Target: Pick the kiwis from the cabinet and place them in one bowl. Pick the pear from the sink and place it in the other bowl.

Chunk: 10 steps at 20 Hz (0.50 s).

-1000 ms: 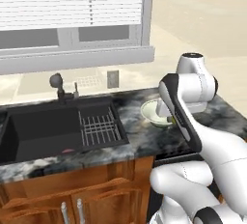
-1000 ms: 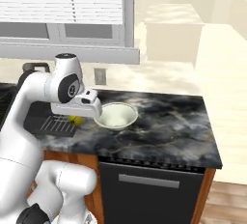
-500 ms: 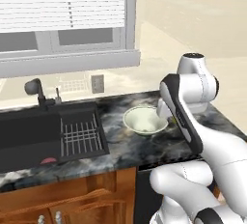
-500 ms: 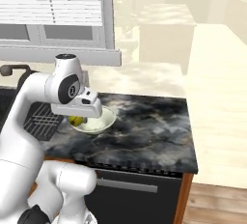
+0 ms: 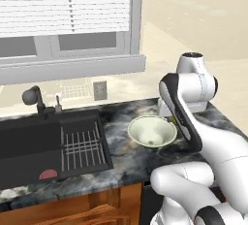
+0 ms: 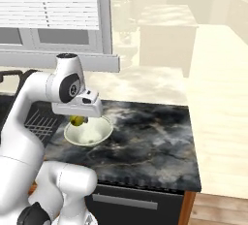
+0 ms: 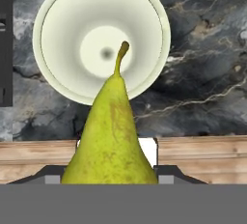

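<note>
**Base is rolling right, bringing the pear up to the empty bowl**

The whole scene is sliding leftward across both base views compared with a second ago, and that is the camera travelling with the base, not the kitchen things moving. In the left base view the bowl [image 5: 152, 131] is now sitting near the middle of the picture, where a second ago it was half hidden behind the arm, and the sink [image 5: 29, 146] with its wire rack [image 5: 81, 146] is drifting toward the left edge. A flat reddish-pink thing [image 5: 48, 174] is lying in the basin.

The gripper [image 6: 77, 120] is pinching the pear [image 7: 112, 138], partly closed around its broad lower body; in the hand view the fruit is standing stem-up between the fingers, with the thin stem pointing toward the bowl's centre. In the right base view the pear is hanging just above the bowl's near-left rim, apart from it.

The bowl is looking empty, a plain off-white dish on the dark marbled counter [image 6: 150, 144]. The pear half of the task is therefore nearing its end: the fruit is out of the sink and almost over its target. What is remaining, by my reading, is centring the hand over the bowl, lowering and releasing
</note>
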Motion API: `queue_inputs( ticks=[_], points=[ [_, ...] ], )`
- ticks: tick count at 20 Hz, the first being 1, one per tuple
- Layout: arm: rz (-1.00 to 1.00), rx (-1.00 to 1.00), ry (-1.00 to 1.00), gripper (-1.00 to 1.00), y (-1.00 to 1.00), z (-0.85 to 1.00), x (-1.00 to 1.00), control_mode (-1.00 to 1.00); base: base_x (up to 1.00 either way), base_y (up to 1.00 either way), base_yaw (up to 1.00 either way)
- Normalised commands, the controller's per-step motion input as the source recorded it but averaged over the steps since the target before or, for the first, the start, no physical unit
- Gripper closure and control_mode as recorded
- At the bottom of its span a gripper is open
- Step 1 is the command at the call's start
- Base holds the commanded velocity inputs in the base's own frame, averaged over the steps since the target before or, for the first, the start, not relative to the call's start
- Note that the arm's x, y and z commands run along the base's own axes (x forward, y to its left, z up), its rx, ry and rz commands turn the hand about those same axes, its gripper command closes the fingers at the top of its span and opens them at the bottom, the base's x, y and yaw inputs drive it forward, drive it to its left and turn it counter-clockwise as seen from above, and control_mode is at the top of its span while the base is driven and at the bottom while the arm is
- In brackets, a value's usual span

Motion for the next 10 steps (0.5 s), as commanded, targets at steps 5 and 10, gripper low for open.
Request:
queue_inputs(
  ticks=[5,10],
  points=[
    [0.00,0.00,-0.01,1.00,0.00,-0.22,0.71,-1.00,0.00,0.00,0.00],
    [0.00,0.00,0.00,1.00,0.03,-0.34,0.74,-1.00,0.00,0.00,0.00]
  ],
)
